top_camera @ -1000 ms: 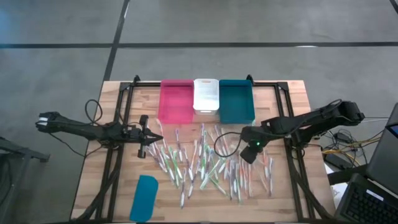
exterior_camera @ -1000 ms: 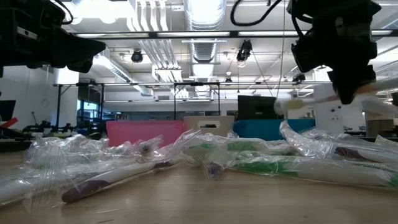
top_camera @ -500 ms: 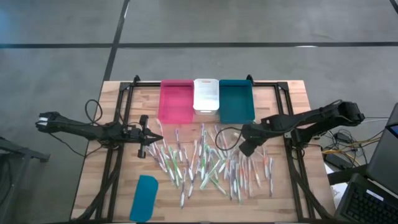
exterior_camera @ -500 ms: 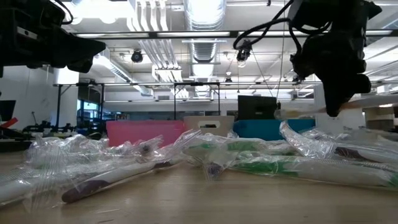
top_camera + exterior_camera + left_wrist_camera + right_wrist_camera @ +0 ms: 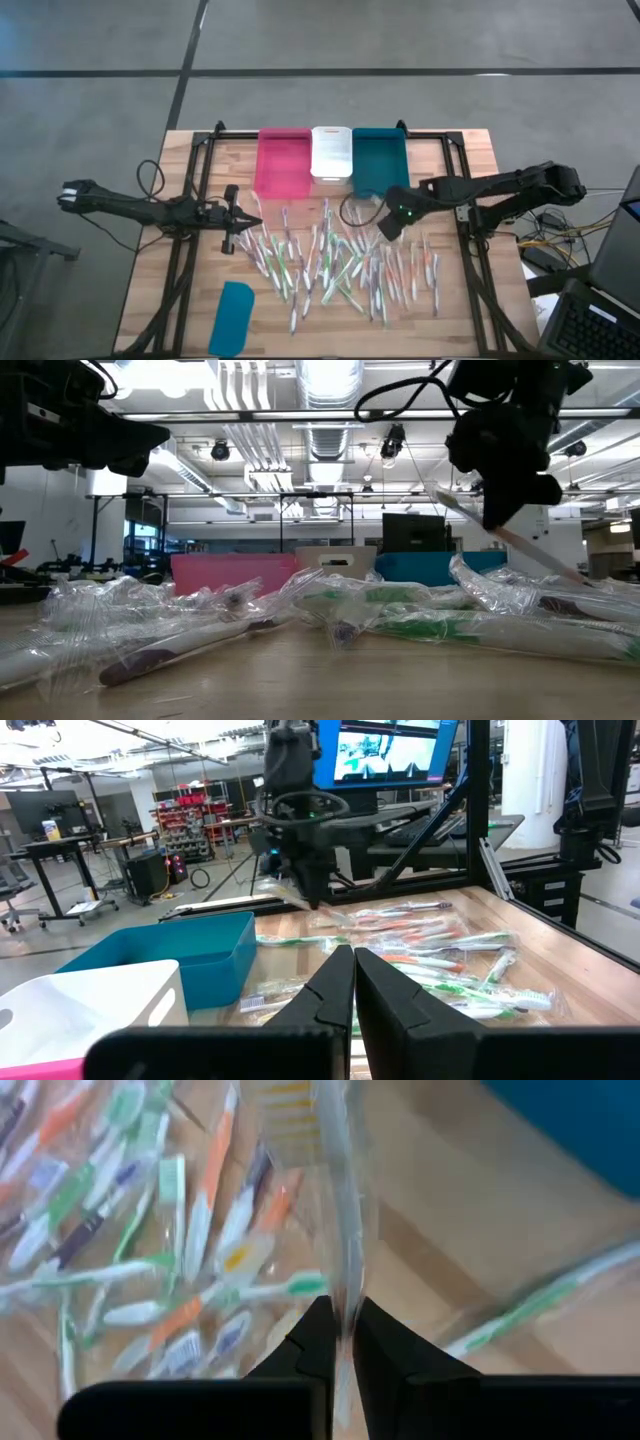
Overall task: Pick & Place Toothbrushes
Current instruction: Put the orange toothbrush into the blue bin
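Note:
Many wrapped toothbrushes (image 5: 340,262) lie scattered on the wooden table in front of the pink (image 5: 283,165), white (image 5: 331,152) and teal (image 5: 380,162) bins. My right gripper (image 5: 392,224) hangs just in front of the teal bin's near edge, shut on one wrapped toothbrush (image 5: 335,1200); the low view also shows this toothbrush (image 5: 530,550). My left gripper (image 5: 247,222) waits shut and level at the pile's left edge, and it touches nothing (image 5: 352,985). My right gripper pinches the whitish handle (image 5: 343,1302) of the wrapped toothbrush between its two fingers. The fingers come steeply from above. The toothbrush is lifted clear of the pile and tilted, sticking out on both sides of the fingers (image 5: 505,510) with one end (image 5: 570,570) lower.
A flat teal lid (image 5: 232,317) lies near the table's front left. Black frame rails (image 5: 190,250) run along both sides of the table. Cables and equipment sit beyond the right edge (image 5: 560,250).
My right gripper has moved toward the far edge, toward the teal bin, and has turned as it went. The toothbrush in it hung about level and now slants, clear of the pile.

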`<action>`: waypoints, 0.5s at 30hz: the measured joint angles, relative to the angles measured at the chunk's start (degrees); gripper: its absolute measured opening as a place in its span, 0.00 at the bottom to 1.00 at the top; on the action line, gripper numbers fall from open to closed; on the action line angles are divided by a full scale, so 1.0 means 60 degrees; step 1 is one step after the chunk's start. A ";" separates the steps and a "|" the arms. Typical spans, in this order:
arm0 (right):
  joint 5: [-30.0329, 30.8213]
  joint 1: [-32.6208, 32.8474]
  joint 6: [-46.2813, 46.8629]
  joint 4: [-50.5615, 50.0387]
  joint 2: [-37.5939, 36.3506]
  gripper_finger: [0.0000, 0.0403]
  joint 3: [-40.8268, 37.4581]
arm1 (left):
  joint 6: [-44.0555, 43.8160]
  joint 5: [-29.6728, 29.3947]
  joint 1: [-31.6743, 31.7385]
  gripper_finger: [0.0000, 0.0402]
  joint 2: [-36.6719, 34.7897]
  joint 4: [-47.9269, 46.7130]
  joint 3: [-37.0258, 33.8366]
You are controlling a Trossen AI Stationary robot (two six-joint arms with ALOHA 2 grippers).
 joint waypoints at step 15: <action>-0.0663 -0.2901 -0.1932 -0.0031 0.0000 0.04 0.1477 | -0.0002 0.0000 0.0001 0.04 -0.0004 -0.0002 0.0000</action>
